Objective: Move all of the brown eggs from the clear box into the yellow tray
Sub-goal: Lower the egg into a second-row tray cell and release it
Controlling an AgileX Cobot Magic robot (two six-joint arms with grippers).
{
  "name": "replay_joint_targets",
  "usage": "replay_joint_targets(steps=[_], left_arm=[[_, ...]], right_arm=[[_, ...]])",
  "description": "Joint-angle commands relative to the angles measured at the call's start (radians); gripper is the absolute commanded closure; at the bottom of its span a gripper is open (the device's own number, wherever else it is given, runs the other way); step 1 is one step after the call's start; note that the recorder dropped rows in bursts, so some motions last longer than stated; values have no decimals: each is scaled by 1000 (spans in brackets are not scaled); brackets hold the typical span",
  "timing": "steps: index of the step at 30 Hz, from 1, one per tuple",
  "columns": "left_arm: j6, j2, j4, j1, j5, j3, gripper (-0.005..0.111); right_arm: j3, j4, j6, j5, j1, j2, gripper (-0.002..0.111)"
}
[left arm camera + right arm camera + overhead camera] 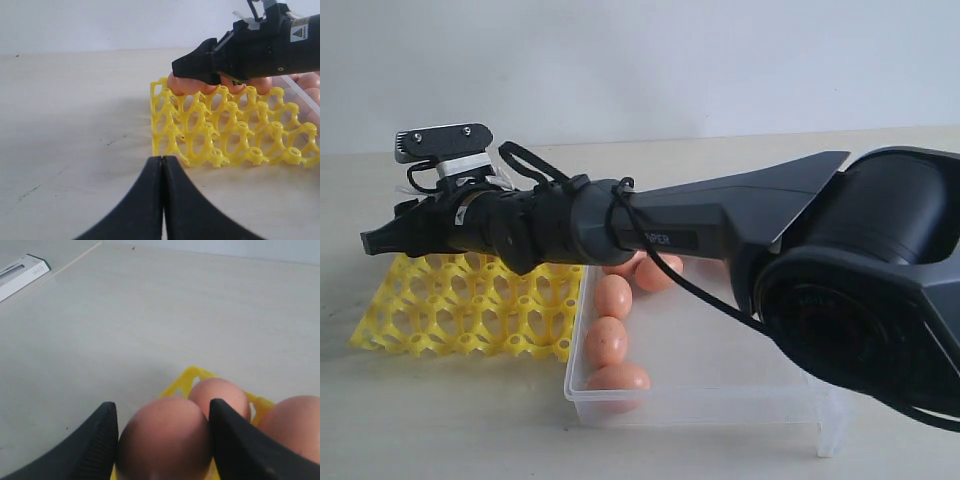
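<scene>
My right gripper (378,238) reaches across over the far left part of the yellow tray (470,305). Its jaws are shut on a brown egg (165,440), low over the tray's corner (192,375). Two more eggs (220,395) sit in cups just beyond it. From the left wrist view, the right gripper (192,64) hangs over the tray's far row, where eggs (181,86) show under it. The clear box (720,400) beside the tray holds several eggs (607,340) along its left wall. My left gripper (163,161) is shut and empty, held high over the table, well back from the tray.
The right arm's thick body (880,290) and cables (550,170) span the exterior view and hide the tray's back row and part of the box. A white carton (22,270) lies far off on the table.
</scene>
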Motion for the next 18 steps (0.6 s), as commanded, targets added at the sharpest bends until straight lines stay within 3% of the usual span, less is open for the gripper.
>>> replay_joint_targets(steps=[1, 18], left_arm=[[-1, -6, -1, 1, -10, -4, 107], [-1, -6, -1, 1, -10, -4, 107]], right_arm=[[-12, -5, -3, -18, 1, 17, 108], [-22, -3, -42, -51, 1, 25, 105]])
